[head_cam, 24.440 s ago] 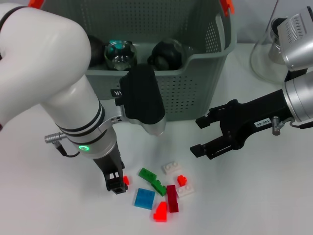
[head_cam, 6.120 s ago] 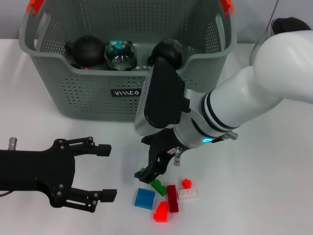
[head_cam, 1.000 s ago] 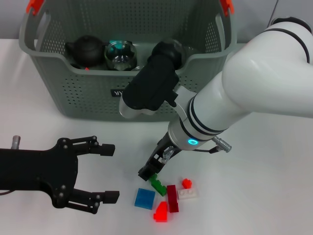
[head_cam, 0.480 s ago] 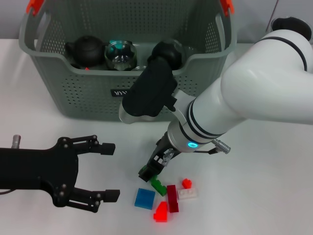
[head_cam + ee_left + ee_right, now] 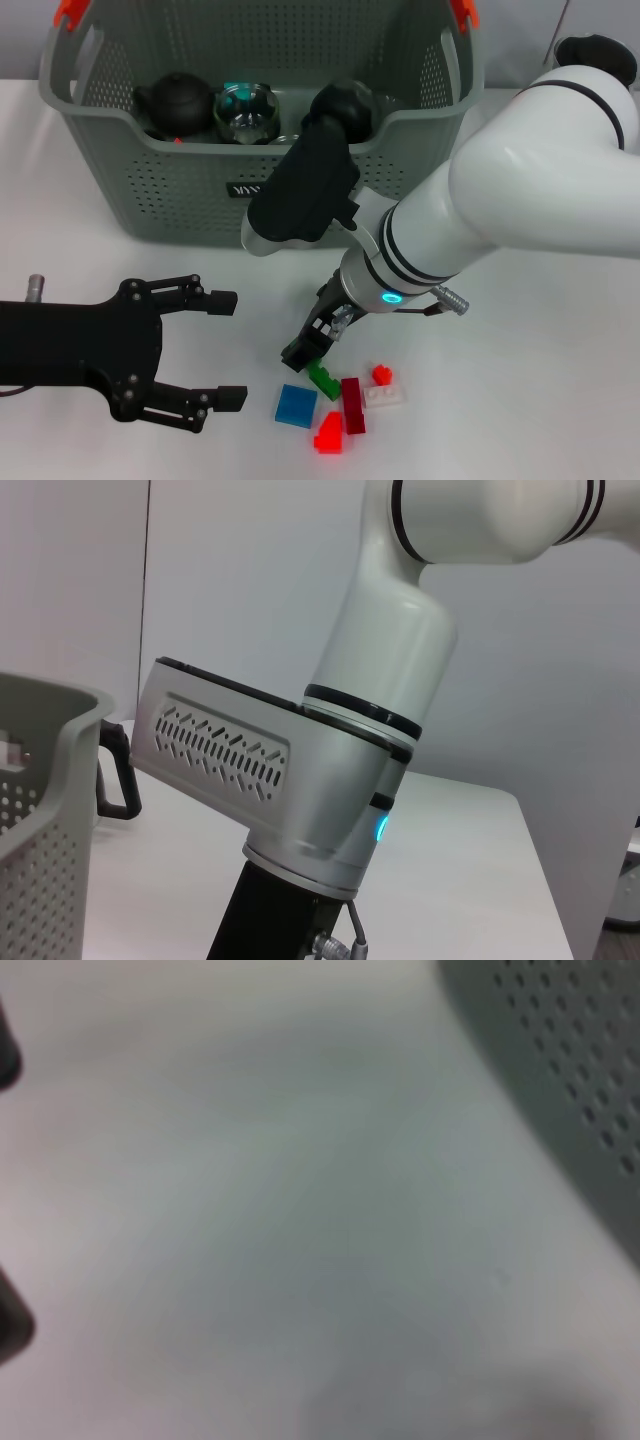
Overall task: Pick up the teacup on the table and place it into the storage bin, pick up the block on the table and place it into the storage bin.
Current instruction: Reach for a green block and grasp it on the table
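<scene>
White table (image 5: 560, 400): right claw (image 5: 303, 352) still low, open over green block (image 5: 322, 378); left claw (image 5: 215, 347) wide.

**Seven loose blocks, one bin, three vessels inside**

One storage bin (image 5: 200, 190) stands on the table (image 5: 540, 400), with two orange handle clips (image 5: 68, 10) showing at its rim. Inside it are two dark teapots (image 5: 175, 100) and one glass vessel (image 5: 245, 108). In front of the bin lie the blocks: one blue (image 5: 295, 406), two green (image 5: 322, 380), one dark red (image 5: 352, 404), two bright red (image 5: 328, 434) and one white (image 5: 384, 396). Two robot arms are in view.
</scene>
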`<state>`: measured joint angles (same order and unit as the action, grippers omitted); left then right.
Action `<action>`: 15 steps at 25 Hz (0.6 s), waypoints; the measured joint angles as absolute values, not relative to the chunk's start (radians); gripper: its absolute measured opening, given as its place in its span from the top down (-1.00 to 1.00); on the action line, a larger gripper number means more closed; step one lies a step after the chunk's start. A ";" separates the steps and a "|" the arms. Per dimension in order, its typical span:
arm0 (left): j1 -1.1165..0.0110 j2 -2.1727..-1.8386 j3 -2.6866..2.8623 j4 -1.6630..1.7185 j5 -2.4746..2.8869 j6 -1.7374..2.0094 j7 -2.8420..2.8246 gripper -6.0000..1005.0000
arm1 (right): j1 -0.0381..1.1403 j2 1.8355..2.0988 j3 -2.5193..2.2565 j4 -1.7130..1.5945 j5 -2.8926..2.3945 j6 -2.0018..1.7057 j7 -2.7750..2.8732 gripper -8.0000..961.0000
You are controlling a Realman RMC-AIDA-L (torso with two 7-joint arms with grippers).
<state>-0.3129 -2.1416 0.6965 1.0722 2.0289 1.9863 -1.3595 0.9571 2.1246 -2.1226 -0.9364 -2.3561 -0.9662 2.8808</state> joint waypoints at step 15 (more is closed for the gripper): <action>-0.313 -2.143 0.693 1.072 2.027 1.987 -1.359 -0.88 | 0.959 2.125 -2.148 -0.929 -2.361 -0.952 2.879 -0.95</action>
<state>-0.3129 -2.1427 0.6934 1.0722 2.0274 1.9871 -1.3591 0.9587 2.1246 -2.1481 -0.9286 -2.3607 -0.9520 2.8793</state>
